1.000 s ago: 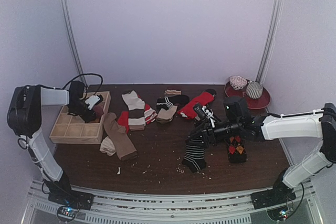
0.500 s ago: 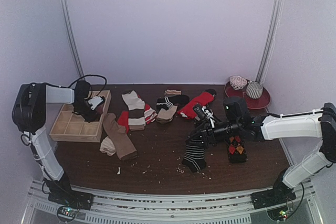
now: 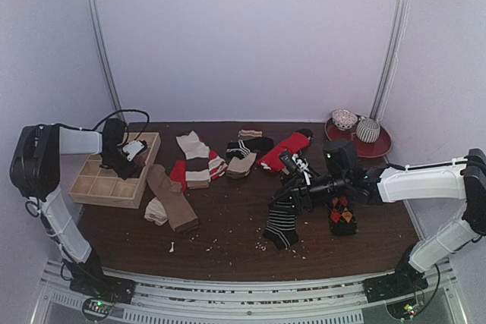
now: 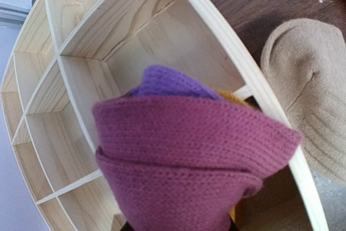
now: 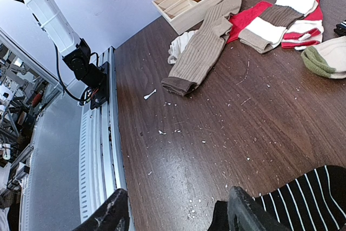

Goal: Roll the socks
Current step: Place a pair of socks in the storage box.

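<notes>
My left gripper (image 3: 126,157) is shut on a rolled magenta-purple sock (image 4: 189,160) with an orange bit (image 4: 230,97) showing behind it. It holds the roll over the right side of the wooden tray (image 4: 108,25), and the sock hides its fingers. My right gripper (image 5: 175,217) stands open just above the table, nothing between its fingers. A black-and-white striped sock (image 5: 303,198) lies flat beside its right finger. Loose socks lie across the table: tan (image 3: 173,199), cream-and-red striped (image 3: 196,161), red (image 3: 285,149) and argyle (image 3: 342,214).
The wooden compartment tray (image 3: 106,181) sits at the left edge of the table. A red plate (image 3: 377,146) with two rolled bundles stands at the back right. White crumbs dot the dark tabletop (image 5: 216,133). A metal rail (image 5: 100,150) runs along the near edge.
My left gripper has shifted slightly over the tray with the magenta roll still in it. The right arm has not moved.
</notes>
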Robot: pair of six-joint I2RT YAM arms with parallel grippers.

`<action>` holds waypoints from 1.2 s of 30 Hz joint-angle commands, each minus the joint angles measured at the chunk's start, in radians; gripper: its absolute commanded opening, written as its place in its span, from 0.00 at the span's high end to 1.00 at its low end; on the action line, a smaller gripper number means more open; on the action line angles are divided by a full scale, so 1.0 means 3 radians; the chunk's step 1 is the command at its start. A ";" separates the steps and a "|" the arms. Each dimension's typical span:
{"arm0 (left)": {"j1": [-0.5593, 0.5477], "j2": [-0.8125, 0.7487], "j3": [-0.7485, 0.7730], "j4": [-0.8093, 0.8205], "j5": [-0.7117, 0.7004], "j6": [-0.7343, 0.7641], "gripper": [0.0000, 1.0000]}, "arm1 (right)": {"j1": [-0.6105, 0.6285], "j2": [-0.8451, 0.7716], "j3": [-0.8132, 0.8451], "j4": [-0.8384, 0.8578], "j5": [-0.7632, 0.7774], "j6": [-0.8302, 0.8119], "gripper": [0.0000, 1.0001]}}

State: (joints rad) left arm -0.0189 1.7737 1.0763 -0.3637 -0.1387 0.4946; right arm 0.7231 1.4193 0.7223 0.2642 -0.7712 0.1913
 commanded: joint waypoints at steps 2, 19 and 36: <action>0.0151 -0.0134 -0.0114 -0.0185 -0.0260 -0.0028 0.71 | -0.0002 -0.0072 -0.0039 0.0012 -0.0007 0.0012 0.37; 0.0195 -0.0403 -0.0135 -0.0037 0.0103 -0.0019 0.58 | 0.0008 -0.0108 -0.0037 -0.0014 -0.0011 -0.0009 0.37; 0.0246 -0.0552 -0.0120 -0.0010 0.0381 -0.0036 0.97 | 0.0039 -0.0081 -0.0026 -0.0027 0.0002 -0.0029 0.37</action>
State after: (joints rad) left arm 0.0513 1.6287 1.0409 -0.3763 -0.0406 0.4885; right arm 0.7288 1.4117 0.7189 0.2573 -0.7712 0.1875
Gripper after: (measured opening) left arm 0.137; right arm 0.626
